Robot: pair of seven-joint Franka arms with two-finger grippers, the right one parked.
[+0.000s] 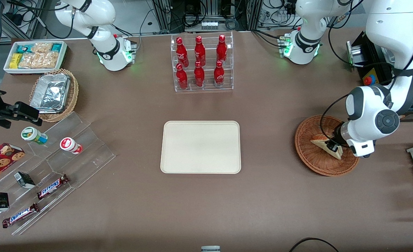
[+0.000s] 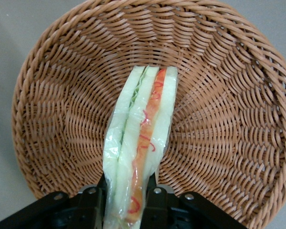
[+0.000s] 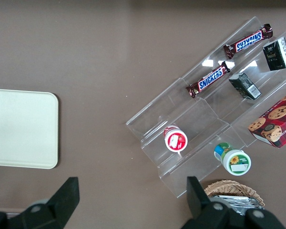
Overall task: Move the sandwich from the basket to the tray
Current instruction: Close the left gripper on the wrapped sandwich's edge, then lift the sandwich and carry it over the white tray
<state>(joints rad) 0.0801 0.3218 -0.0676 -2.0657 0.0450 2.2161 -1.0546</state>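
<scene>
Front view: the gripper (image 1: 333,145) is over the basket (image 1: 318,161), at the working arm's end of the table
Jaws: pinched on the sandwich, one black finger (image 2: 88,200) on each flat bread face
Sandwich: (image 1: 327,144) a wrapped wedge standing on edge in the basket, its cut edge with orange and green filling facing the wrist camera (image 2: 140,143)
Basket: reddish-brown wicker, resting on the brown table (image 1: 262,210); its woven wall (image 2: 229,95) rings the sandwich on all sides
Tray: (image 1: 201,147) cream-white, flat on the table near the middle, well apart from the basket, nothing on it
Bottle rack: (image 1: 202,63) clear stand with six red bottles, farther from the front camera than the tray
Snack shelf: (image 1: 66,147) clear stepped stand with chocolate bars (image 1: 53,186) and small cups, toward the parked arm's end
</scene>
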